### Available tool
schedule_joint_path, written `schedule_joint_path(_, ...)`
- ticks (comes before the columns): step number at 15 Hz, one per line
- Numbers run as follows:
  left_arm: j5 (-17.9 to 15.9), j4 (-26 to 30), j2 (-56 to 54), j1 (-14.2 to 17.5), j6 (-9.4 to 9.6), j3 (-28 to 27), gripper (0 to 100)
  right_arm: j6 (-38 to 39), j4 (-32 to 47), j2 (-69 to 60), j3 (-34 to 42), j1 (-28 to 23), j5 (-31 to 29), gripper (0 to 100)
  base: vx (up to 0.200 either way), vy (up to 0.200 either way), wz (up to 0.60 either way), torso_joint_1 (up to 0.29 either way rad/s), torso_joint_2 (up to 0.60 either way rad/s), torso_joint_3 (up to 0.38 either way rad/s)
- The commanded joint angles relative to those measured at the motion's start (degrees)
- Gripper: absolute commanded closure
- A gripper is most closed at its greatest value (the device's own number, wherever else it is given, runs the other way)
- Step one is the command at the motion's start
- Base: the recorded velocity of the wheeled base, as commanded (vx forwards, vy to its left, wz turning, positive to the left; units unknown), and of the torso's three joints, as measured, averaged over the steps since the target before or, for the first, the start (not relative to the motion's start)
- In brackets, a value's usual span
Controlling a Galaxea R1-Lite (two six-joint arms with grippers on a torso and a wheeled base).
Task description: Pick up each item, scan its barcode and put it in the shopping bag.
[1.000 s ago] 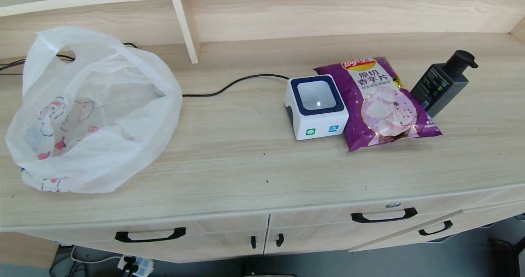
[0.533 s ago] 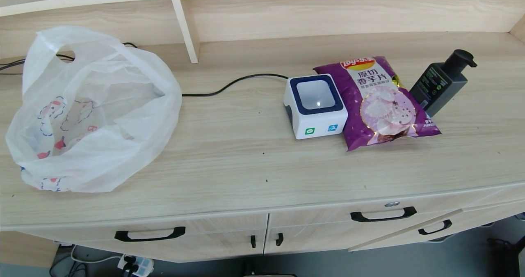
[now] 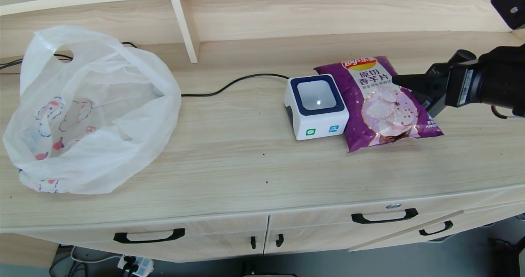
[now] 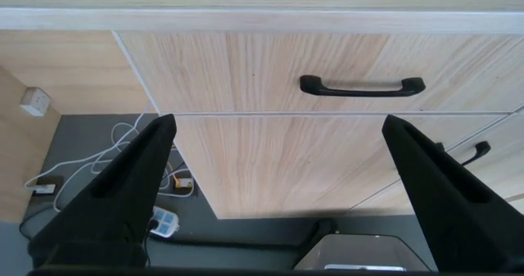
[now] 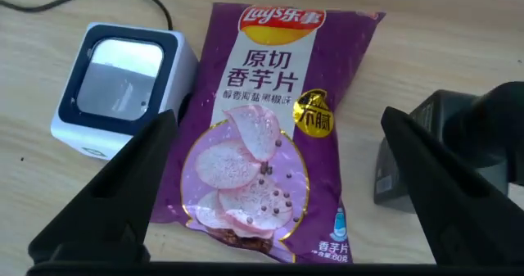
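Observation:
A purple bag of chips [image 3: 381, 100] [image 5: 262, 145] lies flat on the wooden counter, right of the white barcode scanner [image 3: 316, 106] [image 5: 123, 88]. A dark pump bottle [image 3: 432, 104] [image 5: 405, 169] stands just right of the chips, largely hidden behind my right gripper [image 3: 400, 81] in the head view. That gripper [image 5: 278, 120] hovers open above the chips' right side, touching nothing. The white shopping bag [image 3: 90, 108] sits open at the counter's left. My left gripper [image 4: 278, 120] is open and holds nothing, down in front of the cabinet drawers.
A black cable [image 3: 238, 82] runs from the scanner toward the bag. A raised back shelf with a divider [image 3: 186, 30] borders the counter. Drawer handles [image 3: 383, 216] [image 4: 360, 86] sit below the front edge. Bare counter lies between bag and scanner.
My right arm has come into the head view from the right and now hangs over the bottle and chips. The items on the counter have not moved.

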Motion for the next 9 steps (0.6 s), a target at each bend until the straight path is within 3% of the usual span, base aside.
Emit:
schedule_joint_path(1, 0.0, -0.04, 0.09, -0.01, 0.04, 0.0, 0, 0.29, -0.01, 1.5, 1.72, -0.07, -0.05, 0, 0.0, 0.0, 0.0, 0.0, 0.0, 0.0)
schedule_joint_path(9, -0.09, -0.21, 0.09, -0.01, 0.22, 0.0, 0, -0.23, -5.2, 7.82, 1.36, 0.46, -0.32, 0, 0.0, 0.0, 0.0, 0.0, 0.0, 0.0)
